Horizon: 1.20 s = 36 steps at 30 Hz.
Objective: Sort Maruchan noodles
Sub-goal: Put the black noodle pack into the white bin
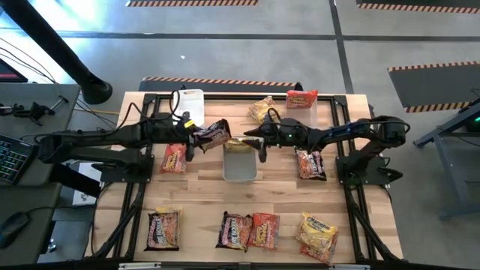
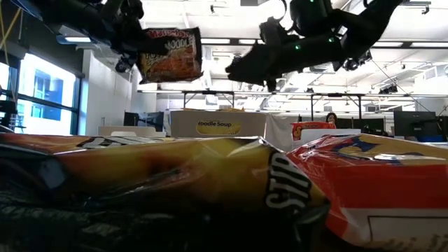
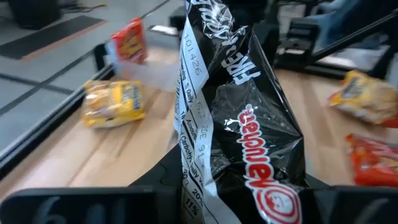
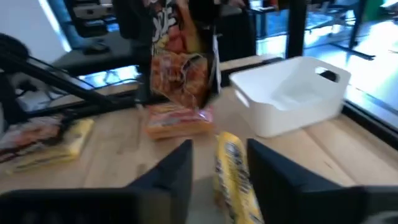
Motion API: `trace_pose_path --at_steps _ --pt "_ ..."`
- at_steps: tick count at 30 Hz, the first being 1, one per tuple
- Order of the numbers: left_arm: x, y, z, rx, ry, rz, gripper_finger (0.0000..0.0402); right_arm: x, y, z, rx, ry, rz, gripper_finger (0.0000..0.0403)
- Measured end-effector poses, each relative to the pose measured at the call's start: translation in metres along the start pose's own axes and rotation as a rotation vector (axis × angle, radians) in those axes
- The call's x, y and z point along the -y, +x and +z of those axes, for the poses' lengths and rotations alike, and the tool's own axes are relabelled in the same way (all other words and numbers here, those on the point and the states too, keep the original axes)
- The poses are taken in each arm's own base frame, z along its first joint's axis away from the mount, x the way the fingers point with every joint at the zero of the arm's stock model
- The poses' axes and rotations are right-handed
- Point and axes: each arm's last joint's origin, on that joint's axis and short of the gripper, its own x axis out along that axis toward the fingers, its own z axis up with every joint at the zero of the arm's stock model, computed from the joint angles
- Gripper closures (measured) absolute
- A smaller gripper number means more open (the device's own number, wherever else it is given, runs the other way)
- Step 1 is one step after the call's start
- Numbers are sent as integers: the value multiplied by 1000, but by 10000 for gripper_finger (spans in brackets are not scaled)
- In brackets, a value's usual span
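Left tool grips dark noodle packet, held up off surface nr centre. Right tool open over clear bin w/ yellow packet inside, not pinched.

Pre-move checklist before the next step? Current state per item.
1. Left hand grips dark packet: ok, held off the table.
2. Right hand open: ok, fingers apart.
3. Yellow packet free of right hand: ok, it sits below the fingers.
4. Yellow packet inside clear bin: ok in the high view.
5. Hands clear of each other: ok, but close.
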Motion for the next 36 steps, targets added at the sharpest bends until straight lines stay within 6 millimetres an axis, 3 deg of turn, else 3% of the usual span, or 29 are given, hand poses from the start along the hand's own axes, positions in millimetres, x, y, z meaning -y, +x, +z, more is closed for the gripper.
trace_pose_path --at_steps 4,8,15,36 --pt "2 5 2 19 -4 -83 309 -5 11 8 13 44 62 176" --pt "4 10 2 32 28 -131 309 -6 20 12 15 69 94 136" --pt "7 14 6 80 74 -158 309 -9 25 15 91 106 237 131" --pt "9 27 7 113 49 -173 309 -13 31 10 130 98 286 130"
